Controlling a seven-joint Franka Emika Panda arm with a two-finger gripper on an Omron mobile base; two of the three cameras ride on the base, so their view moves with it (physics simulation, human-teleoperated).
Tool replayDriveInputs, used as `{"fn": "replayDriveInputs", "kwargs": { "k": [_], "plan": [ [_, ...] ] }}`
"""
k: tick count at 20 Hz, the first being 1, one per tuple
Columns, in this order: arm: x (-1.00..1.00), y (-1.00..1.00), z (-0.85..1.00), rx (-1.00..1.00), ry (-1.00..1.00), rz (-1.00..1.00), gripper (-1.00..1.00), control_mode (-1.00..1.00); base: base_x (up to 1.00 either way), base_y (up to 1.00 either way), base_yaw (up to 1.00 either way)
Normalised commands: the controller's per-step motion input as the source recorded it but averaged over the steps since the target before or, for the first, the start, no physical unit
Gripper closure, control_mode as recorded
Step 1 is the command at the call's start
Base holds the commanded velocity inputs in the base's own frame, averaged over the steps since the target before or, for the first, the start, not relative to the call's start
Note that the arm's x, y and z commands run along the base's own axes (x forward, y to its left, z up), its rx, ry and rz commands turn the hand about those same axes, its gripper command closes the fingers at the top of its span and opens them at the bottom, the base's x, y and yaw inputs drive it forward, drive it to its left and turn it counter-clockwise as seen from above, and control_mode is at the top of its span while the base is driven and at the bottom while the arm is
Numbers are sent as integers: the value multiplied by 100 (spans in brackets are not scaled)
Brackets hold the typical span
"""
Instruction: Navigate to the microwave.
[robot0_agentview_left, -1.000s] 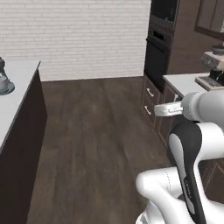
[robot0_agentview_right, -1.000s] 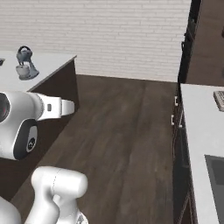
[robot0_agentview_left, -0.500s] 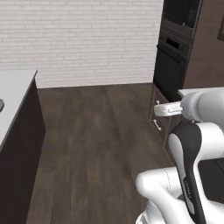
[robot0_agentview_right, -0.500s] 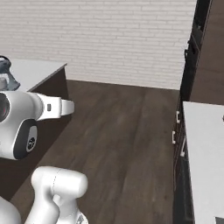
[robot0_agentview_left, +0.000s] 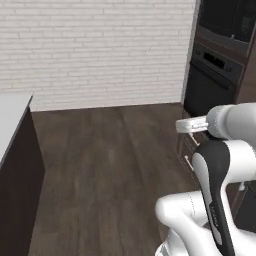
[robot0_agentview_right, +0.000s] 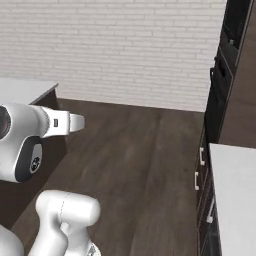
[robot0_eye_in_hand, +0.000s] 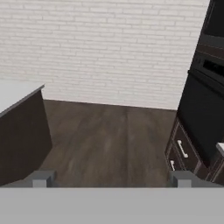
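A wide stretch of dark wood floor (robot0_agentview_left: 110, 165) lies open ahead of the robot, running to a white brick wall (robot0_agentview_left: 95, 50) at the far end of the simulated kitchen. On the left, a dark island with a pale grey counter (robot0_agentview_left: 10, 125) ends in a square corner that juts toward the aisle; the same corner shows in the hand view (robot0_eye_in_hand: 26, 94) and the right base view (robot0_agentview_right: 30, 90). On the right, a tall dark cabinet column carries the microwave (robot0_agentview_left: 227, 20) at the top, its black glass door seen at the upper right corner of the left base view, directly above the black oven (robot0_agentview_left: 212, 82). Below the oven sit dark drawers (robot0_eye_in_hand: 183, 151) with pale handles, and a light counter (robot0_agentview_right: 235, 190) begins just beside them, its near edge bordering the aisle. The gripper (robot0_eye_in_hand: 111, 179) points down the open aisle, its two fingertips (robot0_eye_in_hand: 41, 178) spread wide and holding nothing, with bare floor between island edge and cabinet front.
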Motion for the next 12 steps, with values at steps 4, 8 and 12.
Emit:
{"fn": "replayDriveInputs", "kwargs": {
  "k": [4, 8, 12],
  "plan": [
    [0, 0, 0, 0, 0, 0, -100, 100, 100, 0, -18],
    [0, 0, 0, 0, 0, 0, -100, 100, 100, 10, -33],
    [0, 0, 0, 0, 0, 0, -100, 100, 100, 18, -46]
  ]
}}
